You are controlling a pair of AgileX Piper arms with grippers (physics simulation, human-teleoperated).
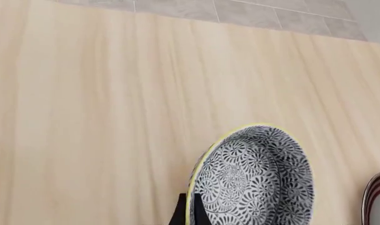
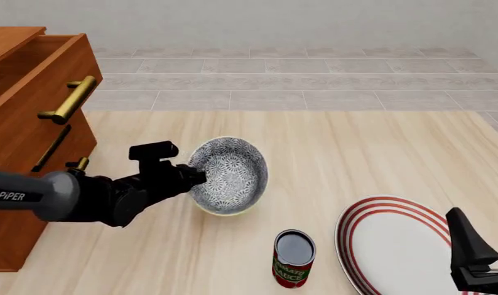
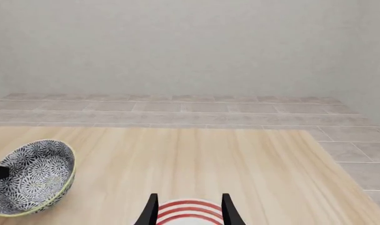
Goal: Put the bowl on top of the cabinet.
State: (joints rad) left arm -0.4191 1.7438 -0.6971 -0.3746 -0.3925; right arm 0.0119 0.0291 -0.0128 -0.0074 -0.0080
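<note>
A: Where is the small deep white bowl with the dark floral pattern [image 2: 229,175]?

B: It is held tilted at its rim, clamped by the left tool [image 2: 193,176], above the desk [image 2: 356,153].

A: Handling?

B: Stiff, glazed, probably slippery; a firm rim hold is advised.

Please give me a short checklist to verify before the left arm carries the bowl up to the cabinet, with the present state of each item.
1. Left pincer closed on the bowl rim: ok, fingers either side of the rim in the left wrist view.
2. Bowl off the table: ok, it hangs tilted.
3. Grip firm enough for lifting: cannot tell.
4. Cabinet top free: cannot tell, mostly out of frame.
5. Right pincer out of the way: ok, open above the plate.
6. Can away from the path: ok, it stands nearer the camera.
</note>
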